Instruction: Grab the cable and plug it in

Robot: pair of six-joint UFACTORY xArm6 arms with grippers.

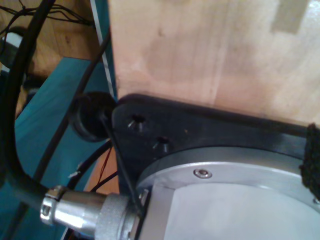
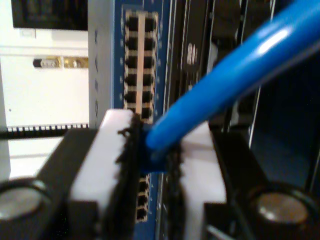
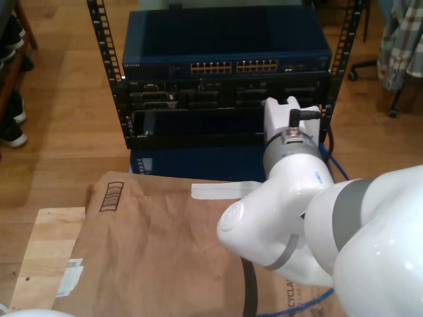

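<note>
My second gripper (image 2: 152,150) has its two white-padded fingers (image 2: 102,150) pressed close together, pinching the cable (image 2: 235,70). In the exterior view a white arm (image 3: 291,191) reaches from the near right toward the far side.

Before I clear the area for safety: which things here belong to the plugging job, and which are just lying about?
Job:
blue cable, pinched by my second gripper
blue switch with its ports

Lying about:
brown paper
paper label
</note>
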